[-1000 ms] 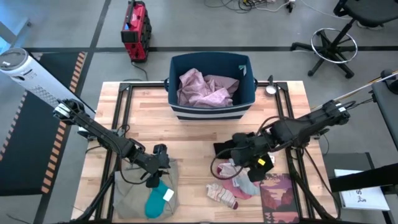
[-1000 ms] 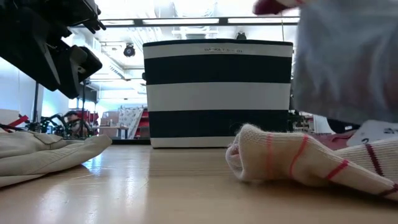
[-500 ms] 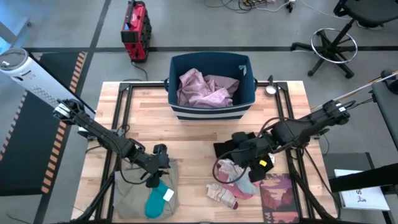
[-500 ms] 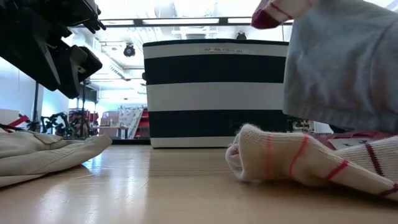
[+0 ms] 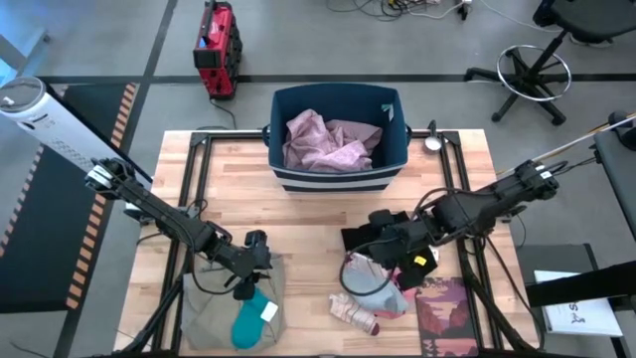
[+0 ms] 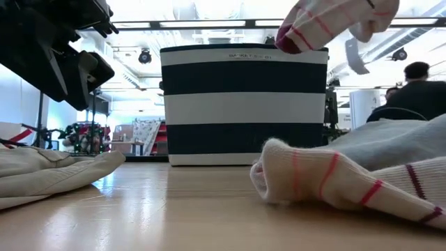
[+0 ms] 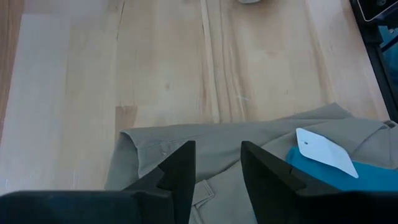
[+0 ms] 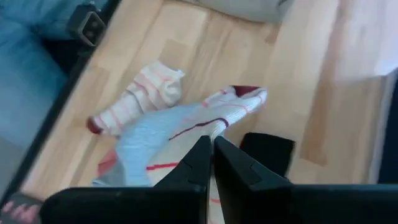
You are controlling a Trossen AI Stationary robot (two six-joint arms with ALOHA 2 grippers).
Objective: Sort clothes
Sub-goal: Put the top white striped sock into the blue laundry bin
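Lifting a striped sock (image 8: 186, 134), the right gripper (image 5: 390, 261) has its jaws pinching it; next it goes to the blue bin (image 5: 390, 109). The left gripper (image 7: 216, 163) hangs over khaki trousers (image 7: 186, 140), jaws spread.

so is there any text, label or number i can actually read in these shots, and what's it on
Nothing can be read for certain.
Small pale lettering along the top band of the striped bin: too blurred to read.
White tag on the teal garment: blank as far as it shows.
Patterned booklet: no readable words.
Paper sheet off the table's right: print too small to read.
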